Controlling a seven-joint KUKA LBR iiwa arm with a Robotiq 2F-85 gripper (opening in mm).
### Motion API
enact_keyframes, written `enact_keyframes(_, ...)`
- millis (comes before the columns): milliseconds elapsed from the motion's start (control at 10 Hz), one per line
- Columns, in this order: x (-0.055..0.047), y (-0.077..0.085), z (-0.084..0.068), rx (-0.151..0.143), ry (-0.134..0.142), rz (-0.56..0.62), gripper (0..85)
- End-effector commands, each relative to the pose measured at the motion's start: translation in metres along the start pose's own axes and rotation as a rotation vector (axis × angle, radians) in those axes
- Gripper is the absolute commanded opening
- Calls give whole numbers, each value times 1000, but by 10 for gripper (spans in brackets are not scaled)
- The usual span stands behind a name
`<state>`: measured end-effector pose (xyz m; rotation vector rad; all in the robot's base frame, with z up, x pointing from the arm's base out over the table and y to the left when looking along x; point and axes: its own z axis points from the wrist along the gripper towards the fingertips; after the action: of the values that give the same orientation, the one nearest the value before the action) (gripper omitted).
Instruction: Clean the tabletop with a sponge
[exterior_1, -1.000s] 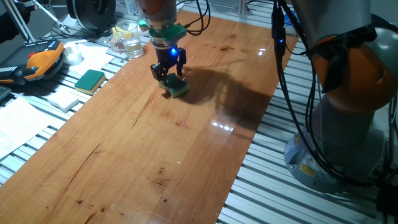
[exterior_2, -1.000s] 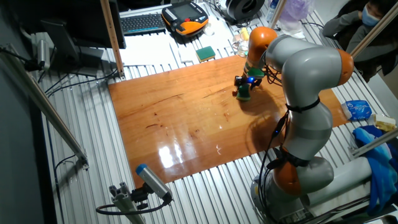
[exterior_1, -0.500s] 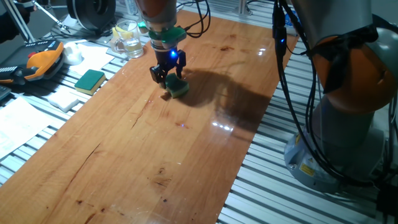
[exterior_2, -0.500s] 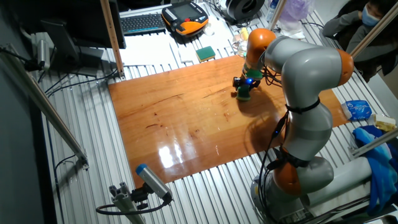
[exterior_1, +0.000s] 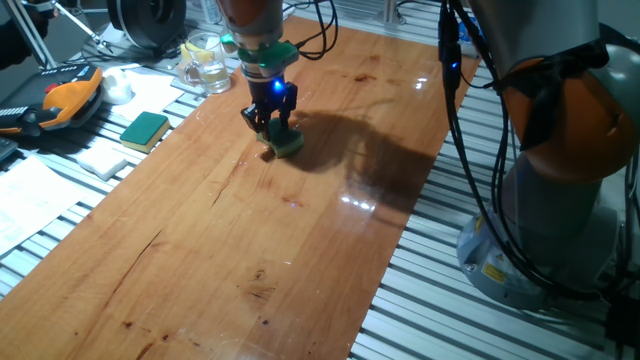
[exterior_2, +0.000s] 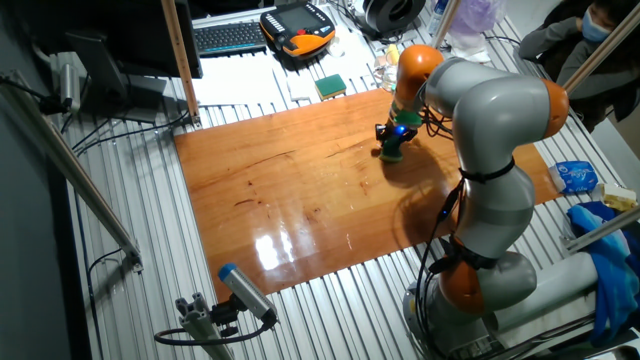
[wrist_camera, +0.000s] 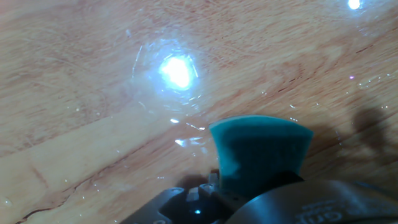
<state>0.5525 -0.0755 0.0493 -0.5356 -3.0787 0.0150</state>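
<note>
hand view: sponge (wrist_camera: 261, 149) partly behind fingers (wrist_camera: 217, 194)

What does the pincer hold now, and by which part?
The pincer grips the sponge by its sides; the sponge lies flat on the tabletop.

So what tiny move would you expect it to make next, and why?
Probably a short squeeze and release of the sponge on the spot. The pincer is closed on the sponge, which sits down on the wood near one end, and the hand stays in place while the fingers shift, so a change of grip seems due.
</note>
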Motion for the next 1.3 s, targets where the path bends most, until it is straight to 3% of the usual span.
enact_keyframes(0, 0, 0, 1, -3, 1, 0, 510)
enact_keyframes(200, 4, 1, 9, -7, -24, 0, 510)
enact_keyframes(300, 6, 2, 13, -7, -35, -1, 340)
enact_keyframes(500, 6, 3, 11, 0, -36, -7, 340)
enact_keyframes(800, 2, 2, 4, 0, -12, -12, 340)
enact_keyframes(1200, 3, 3, 12, -1, -44, -6, 340)
